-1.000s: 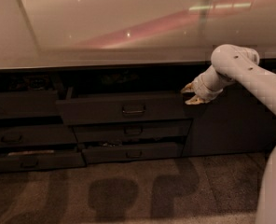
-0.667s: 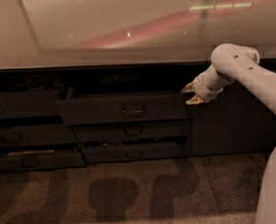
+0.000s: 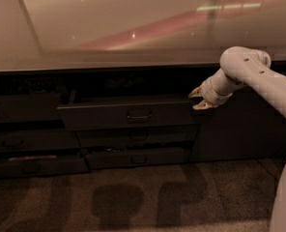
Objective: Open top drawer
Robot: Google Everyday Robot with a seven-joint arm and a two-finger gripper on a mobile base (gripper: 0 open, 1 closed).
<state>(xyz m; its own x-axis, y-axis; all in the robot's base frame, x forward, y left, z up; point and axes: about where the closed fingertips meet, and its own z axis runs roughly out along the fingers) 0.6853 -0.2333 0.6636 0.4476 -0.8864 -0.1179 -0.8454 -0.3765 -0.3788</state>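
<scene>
The top drawer [image 3: 104, 117] sat in the middle stack under the table [image 3: 109, 33], its dark grey front standing forward of the fronts around it, so it was partly pulled out. A dark gap showed above its upper edge, below the table's lip. Its small loop handle [image 3: 139, 114] sat at the centre of the front, untouched.

The gripper [image 3: 198, 99] was at the right end of that drawer front, level with its top edge. Its two pale fingers [image 3: 195, 92] were spread apart, one above the other, pointing left toward the drawer. Whether they touched the drawer's corner could not be told. The white arm [image 3: 259, 79] reached in from the right side, bent at a rounded joint just under the table's edge.

Below the top drawer lay two slimmer drawers [image 3: 133, 136], the lower one slightly ajar, both with the same loop handle. To the left was another stack of dark drawers [image 3: 22, 139]. To the right, behind the arm, stood a plain dark door panel [image 3: 239, 129]. The speckled floor [image 3: 133, 197] in front carried soft shadows.
</scene>
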